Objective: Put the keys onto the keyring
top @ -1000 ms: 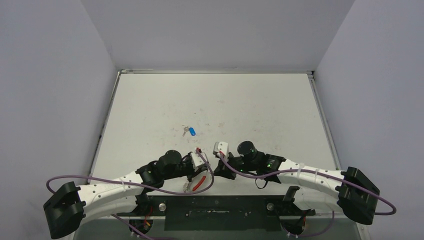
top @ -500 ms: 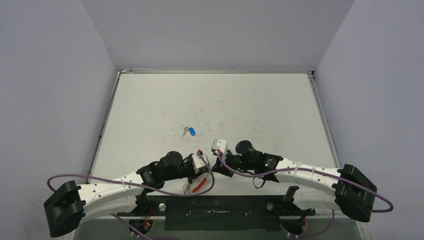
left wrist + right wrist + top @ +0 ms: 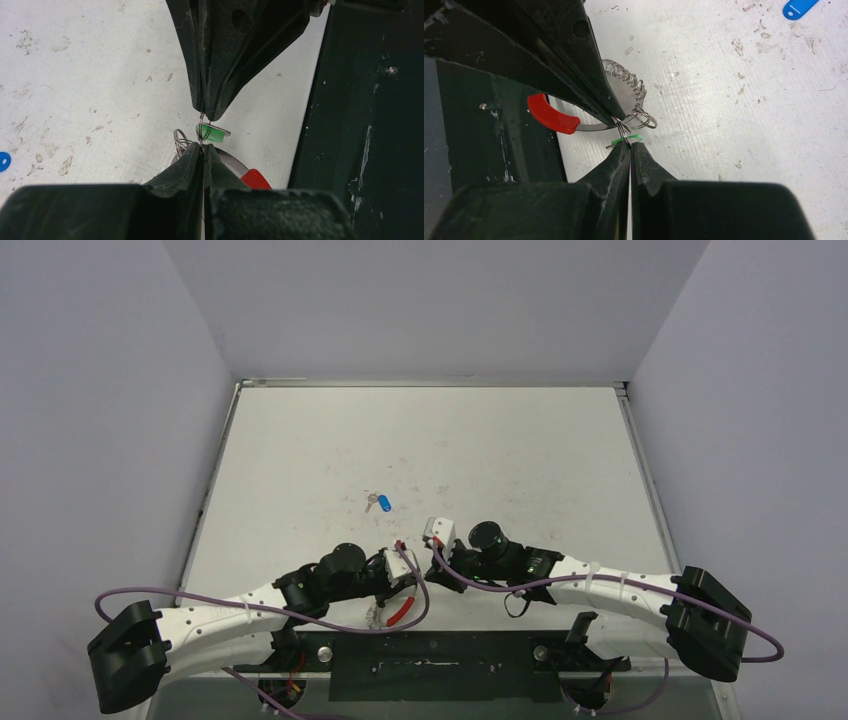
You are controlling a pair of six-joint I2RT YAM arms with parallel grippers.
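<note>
Two shut jaws meet at the desk's (image 3: 500, 440) near edge: the left gripper (image 3: 203, 152) grips the red-sleeved coiled-wire keyring (image 3: 551, 117), the right gripper (image 3: 629, 146) the green-headed silver key (image 3: 212, 132). Threading seems in hand; next, the key's loop must slide onto the keyring.

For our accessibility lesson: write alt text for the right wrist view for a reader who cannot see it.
Two grippers meet tip to tip, the right gripper from below, the left gripper from above, both pinching a small wire ring by a green key. Behind lies a coiled keyring with a red sleeve.
</note>
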